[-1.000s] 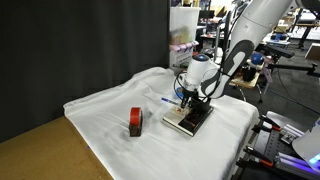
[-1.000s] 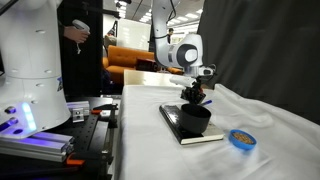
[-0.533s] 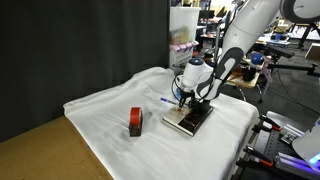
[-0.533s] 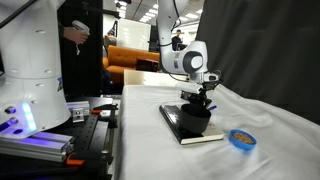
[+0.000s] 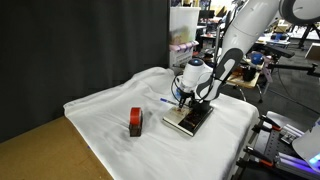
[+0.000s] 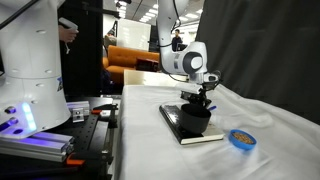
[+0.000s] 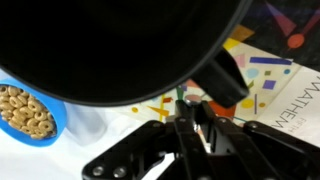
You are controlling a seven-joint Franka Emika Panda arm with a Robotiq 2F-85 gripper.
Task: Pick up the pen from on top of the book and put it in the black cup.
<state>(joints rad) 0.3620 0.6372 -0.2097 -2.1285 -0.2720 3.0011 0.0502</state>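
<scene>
- Gripper (image 6: 198, 100) hangs beside the black cup (image 6: 195, 120), clenched on the pen.
- Book (image 6: 172, 118) lies flat near a long edge of the desk (image 6: 285, 130), with the cup standing on it.
- Blue dish (image 6: 240, 138) sits near the book, further from that edge.
- Pen: held in the gripper.

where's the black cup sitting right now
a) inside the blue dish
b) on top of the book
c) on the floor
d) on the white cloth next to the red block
b: in an exterior view the black cup stands upright on the book, not on the cloth.
</scene>
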